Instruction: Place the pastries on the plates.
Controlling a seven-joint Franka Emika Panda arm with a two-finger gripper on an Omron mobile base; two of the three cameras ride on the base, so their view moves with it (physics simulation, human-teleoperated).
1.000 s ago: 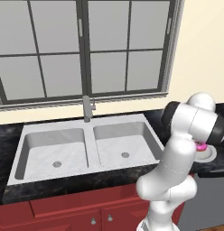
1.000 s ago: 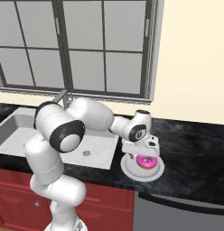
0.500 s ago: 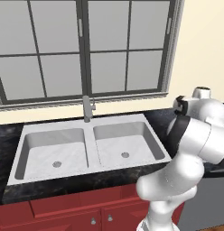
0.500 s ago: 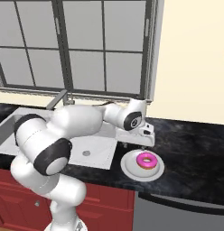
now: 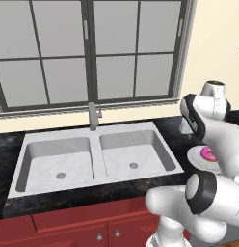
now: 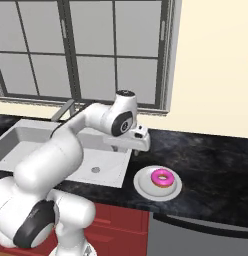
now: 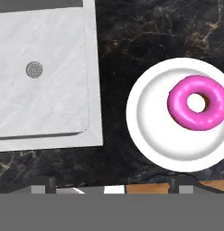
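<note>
A: One pastry visible: the pink-frosted doughnut (image 6: 162, 178) sits on the greyish-white plate (image 6: 144, 185), off-centre, nothing gripping it. The plate is on the black counter (image 6: 211, 170) just right of the sink (image 6: 26, 145).

B: Gripper?

A: The gripper (image 6: 141, 144) hangs above the counter between the sink's right edge and the plate, up and clear of both. Jaws are spread wide, nothing between them. In the hand view only the two dark fingertips (image 7: 179, 181) poke up at the bottom edge, far apart.

B: What does the hand view add?

A: A top-down look: the doughnut (image 7: 197, 102) lies toward one side of the plate (image 7: 150, 122), ring hole clear, and the plate sits close to the basin's rounded corner with a drain (image 7: 34, 69) in it. A thin strip of wood tone shows at the bottom; can't tell what it is.

B: Left base view?

A: The arm covers the right part of the plate there; the rest of the plate (image 5: 194, 157) and most of the pink doughnut (image 5: 207, 154) show by the forearm. That view does give both basins of the sink (image 5: 92, 157), the faucet (image 5: 94, 116) behind them, red cabinet fronts (image 5: 68, 229) below, and the big window (image 5: 92, 53) at the back.

B: Right base view extra?

A: A grey appliance front (image 6: 196, 240) under the counter, right of the cabinets.
</note>
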